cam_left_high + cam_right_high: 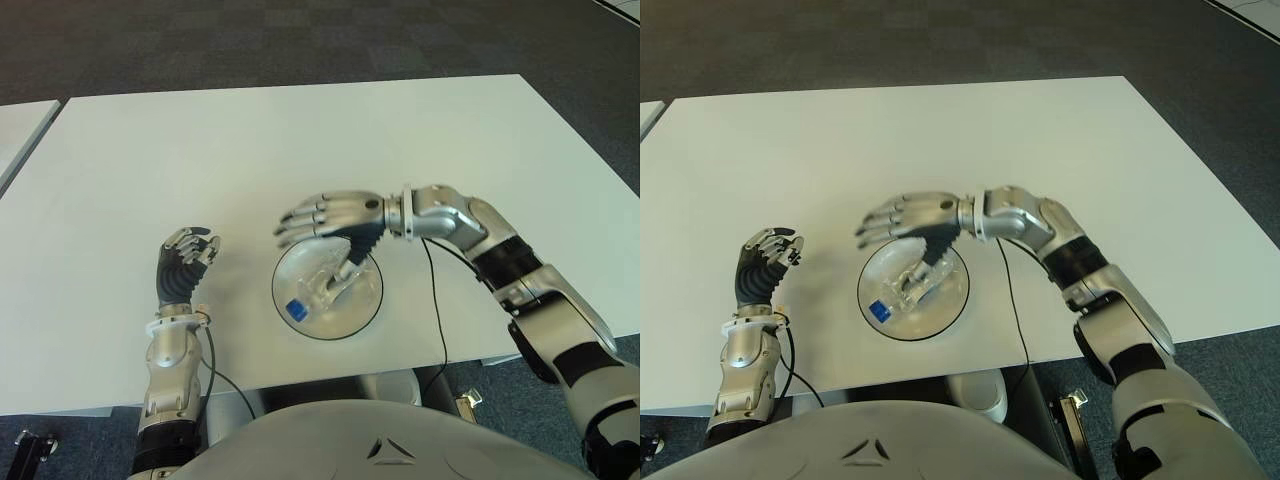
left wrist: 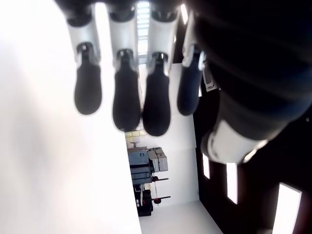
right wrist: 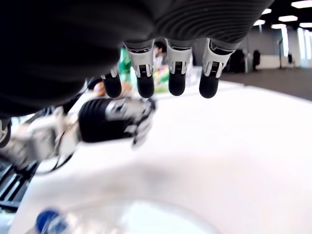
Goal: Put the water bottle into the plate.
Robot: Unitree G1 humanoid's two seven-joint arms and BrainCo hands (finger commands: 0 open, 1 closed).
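Note:
A clear water bottle (image 1: 325, 285) with a blue cap (image 1: 296, 308) lies on its side inside the round transparent plate (image 1: 352, 316) near the table's front edge. My right hand (image 1: 322, 215) hovers over the plate's far side, fingers stretched out flat and holding nothing; its dark thumb (image 1: 356, 250) points down close to the bottle's far end. The right wrist view shows the extended fingertips (image 3: 176, 83), with the blue cap (image 3: 47, 220) below them. My left hand (image 1: 187, 258) shows to the left of the plate, loosely curled and holding nothing.
The white table (image 1: 250, 150) stretches far and wide around the plate. A black cable (image 1: 437, 300) trails from the right wrist over the front edge. Dark carpet (image 1: 300, 40) lies beyond the table.

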